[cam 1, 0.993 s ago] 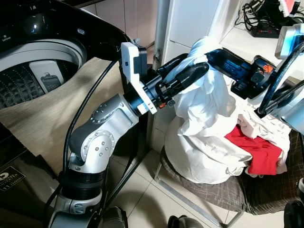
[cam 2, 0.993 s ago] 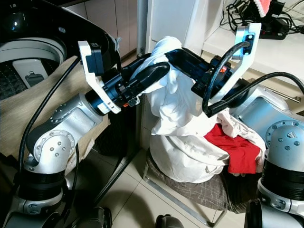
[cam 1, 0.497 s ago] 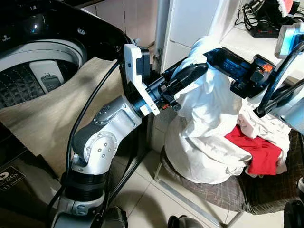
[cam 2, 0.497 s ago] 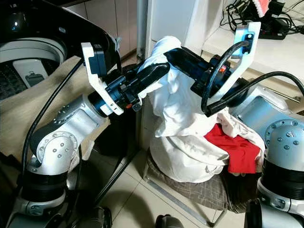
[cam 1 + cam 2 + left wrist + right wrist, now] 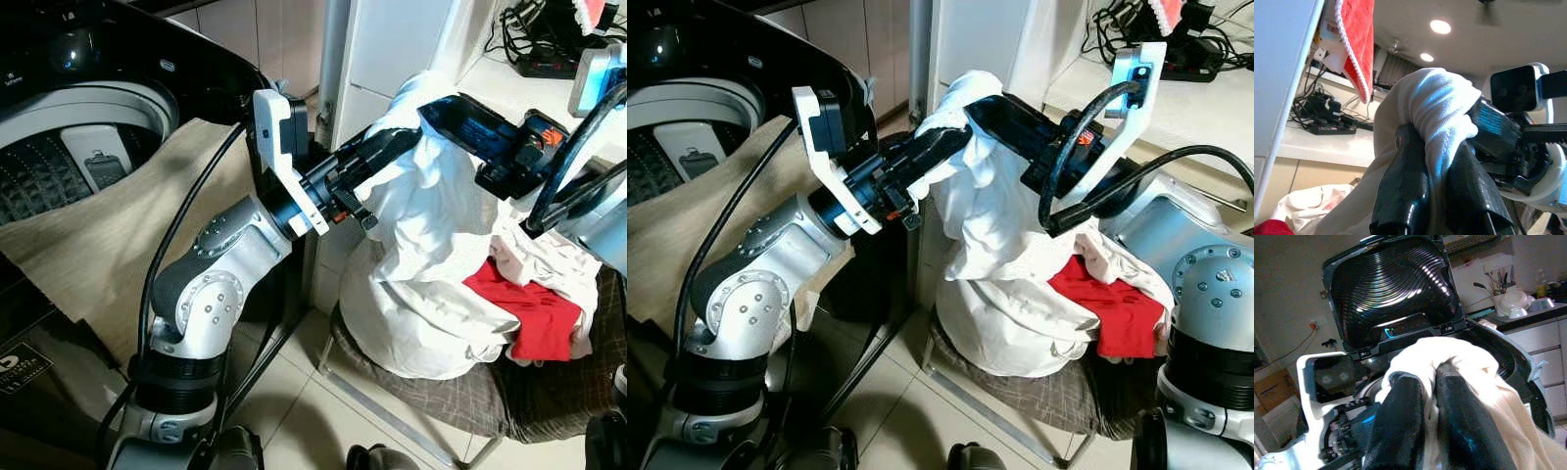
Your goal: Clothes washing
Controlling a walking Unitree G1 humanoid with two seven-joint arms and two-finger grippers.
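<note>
Both grippers meet at centre frame, clamped on one white garment [image 5: 431,215]. Left gripper [image 5: 392,147] reaches in from the lower left, its two black fingers pinched together on a bunched fold at the garment's top; the left wrist view shows the cloth squeezed between the fingers [image 5: 1400,191]. Right gripper [image 5: 985,113] comes in from the upper right and grips the same raised fold from the opposite side; in the right wrist view the fabric is wedged between its fingers [image 5: 1400,421].

The garment hangs from both grips and drapes down onto the laundry pile. The pile sits at lower right on a seat covered with dark checked fabric [image 5: 441,401]. A red garment [image 5: 514,308] lies on the pile just beside the white one, at the right.

At the left of the frame, a beige cloth [image 5: 108,225] lies draped over the rim of the top-loading washing machine [image 5: 59,59]. The drum [image 5: 49,171] is visible at upper left, and the lid [image 5: 1391,284] stands open in the right wrist view.

Task status, as a judgement: early stage. The white garment is lifted but not yet moved across to the drum. The red garment and the remainder of the pile are untouched. Loading and starting the machine remain to be done.
</note>
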